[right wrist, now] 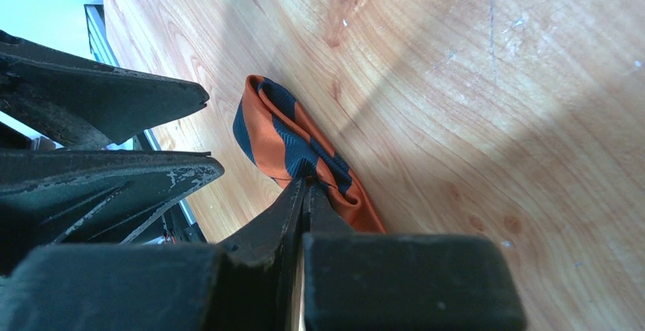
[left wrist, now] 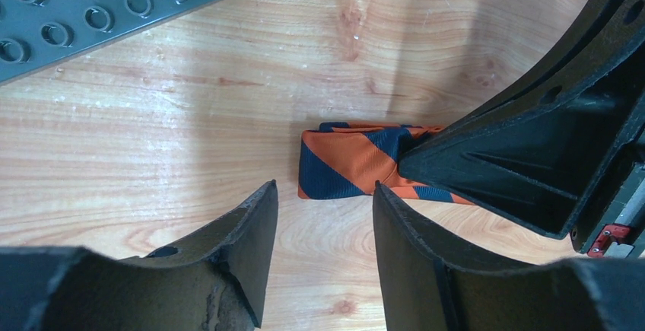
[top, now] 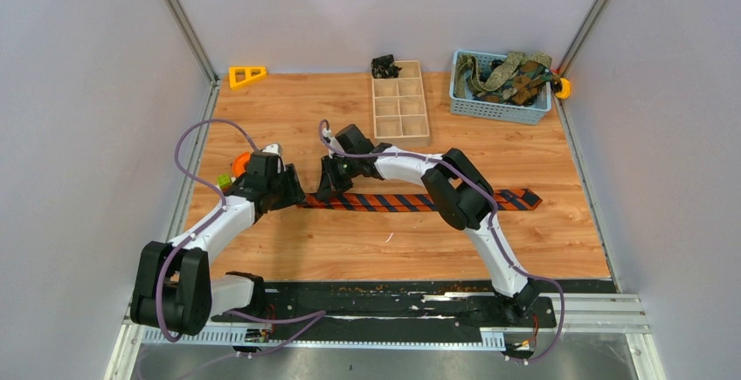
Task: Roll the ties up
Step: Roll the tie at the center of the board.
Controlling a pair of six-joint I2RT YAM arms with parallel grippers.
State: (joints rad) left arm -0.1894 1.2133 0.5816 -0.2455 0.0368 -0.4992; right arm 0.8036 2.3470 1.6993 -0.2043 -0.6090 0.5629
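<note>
Pale grey walls around a wooden tabletop [top: 288,109]. From above: striped tie [top: 393,203] in orange and navy stretched flat across the middle, left to right, partly hidden under the right arm. At its left end, left tool [top: 294,197] and right tool [top: 326,190] close together. Along the far edge, a blue basket [top: 498,111] heaped with olive and brown ties [top: 511,72], a wooden divider tray [top: 400,105] to its left, a yellow triangle [top: 247,74] in the far left corner.

Left wrist: left tool released, fingers [left wrist: 243,255] apart, tips just short of the tie's folded end. Right tool pinching that end from the right. Grey studded plate [left wrist: 99,4] at upper left.

Right wrist: right tool clenched on the striped tie just behind the small fold, tips pressed together. Left tool's spread fingers close by on the left.
</note>
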